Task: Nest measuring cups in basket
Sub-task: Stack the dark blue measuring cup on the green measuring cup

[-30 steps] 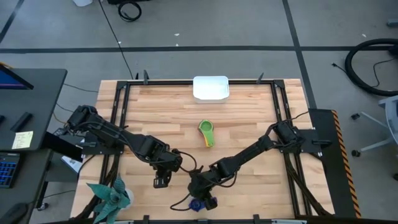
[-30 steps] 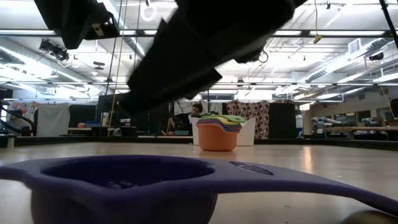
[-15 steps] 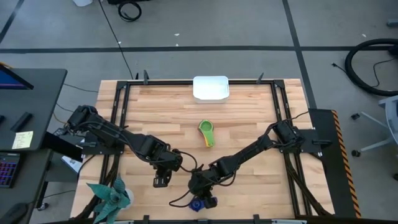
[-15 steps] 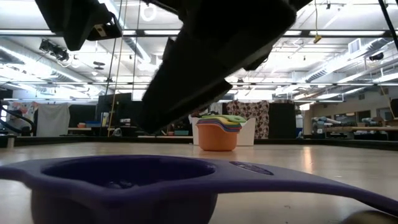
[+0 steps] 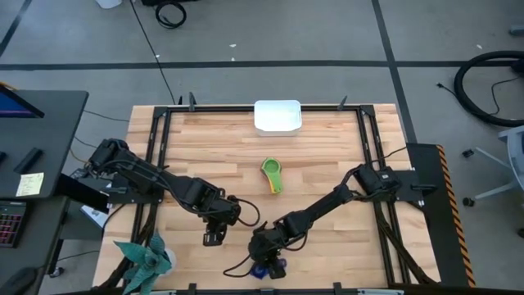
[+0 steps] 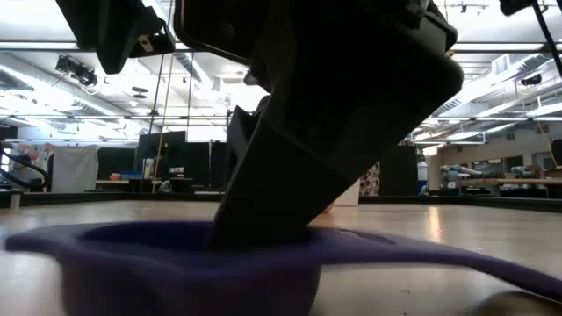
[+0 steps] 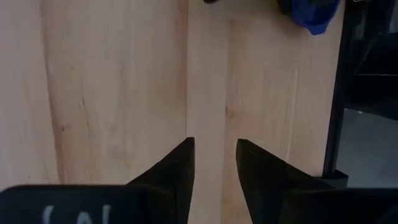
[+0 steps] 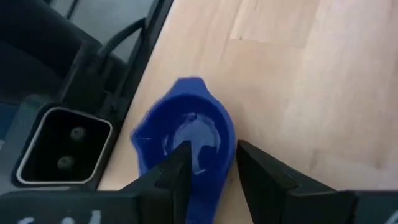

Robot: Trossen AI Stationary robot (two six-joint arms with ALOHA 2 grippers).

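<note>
Seen from above, a wooden table (image 5: 327, 164) fills the middle of the frame, with two dark arms reaching in from the left and right sides. At the bottom centre, the right gripper (image 5: 268, 262) is lowered onto a dark blue measuring cup (image 5: 260, 270) that lies close to the table's near edge. In the right wrist view its fingers (image 8: 180, 171) stand slightly apart over the blue cup (image 8: 186, 140): one finger reaches into the bowl and the other sits outside the rim, so the wall of the cup lies between them. They are not yet pinching the rim. The level view shows the same cup (image 6: 158, 263) resting on the table, with the dark gripper pressed down into its bowl.

Just left of that, the left gripper (image 5: 211, 238) hovers above bare wood. Its fingers (image 7: 180, 168) are a small way apart and hold nothing.

Near the centre of the frame lies a stack of nested cups (image 5: 272, 174), green on top with a yellow handle showing beneath. The white basket (image 5: 277, 115) sits at the top centre, against the far edge of the table. A teal spiky plant (image 5: 146, 258) stands in the lower left corner.
</note>
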